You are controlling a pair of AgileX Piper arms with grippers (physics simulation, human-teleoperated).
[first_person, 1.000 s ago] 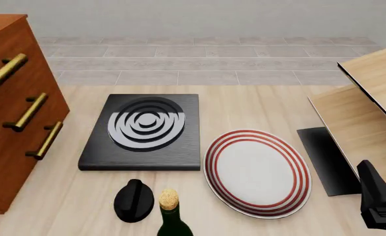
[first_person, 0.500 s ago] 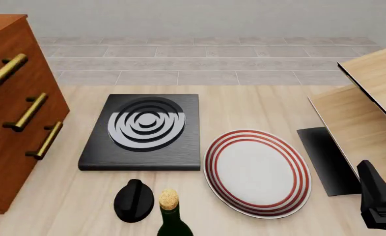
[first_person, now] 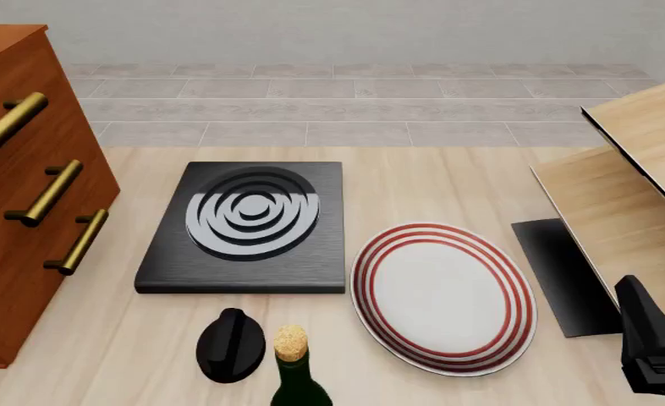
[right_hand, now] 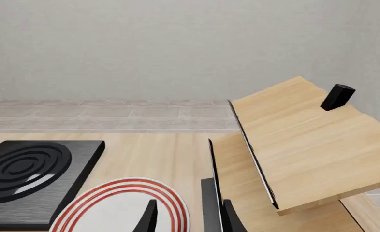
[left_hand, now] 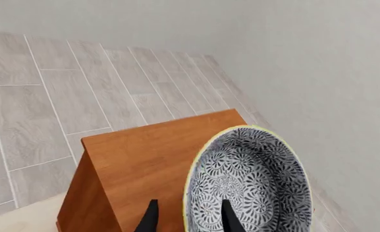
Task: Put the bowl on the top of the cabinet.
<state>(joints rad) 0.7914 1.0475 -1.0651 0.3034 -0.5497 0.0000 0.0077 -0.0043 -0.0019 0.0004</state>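
In the left wrist view the bowl [left_hand: 248, 183], black-and-white patterned inside with a pale rim, lies level over the far corner of the cabinet [left_hand: 138, 159] top, partly overhanging its edge. I cannot tell whether it rests on the wood. My left gripper [left_hand: 188, 220] is open and straddles the bowl's near rim, with a gap on both sides. The front view shows the cabinet [first_person: 17, 211] at far left with its brass handles; the bowl and left arm are out of that frame. My right gripper [right_hand: 190, 220] is open and holds nothing, low at the table's right near the plate.
A black burner slab [first_person: 248, 224] sits mid-table. A white plate with red rings [first_person: 443, 296] lies right of it. A corked bottle [first_person: 296, 372] and a black knob-like object [first_person: 231, 342] stand at the front edge. A pale board structure [first_person: 637, 186] and a black mat [first_person: 564, 271] fill the right.
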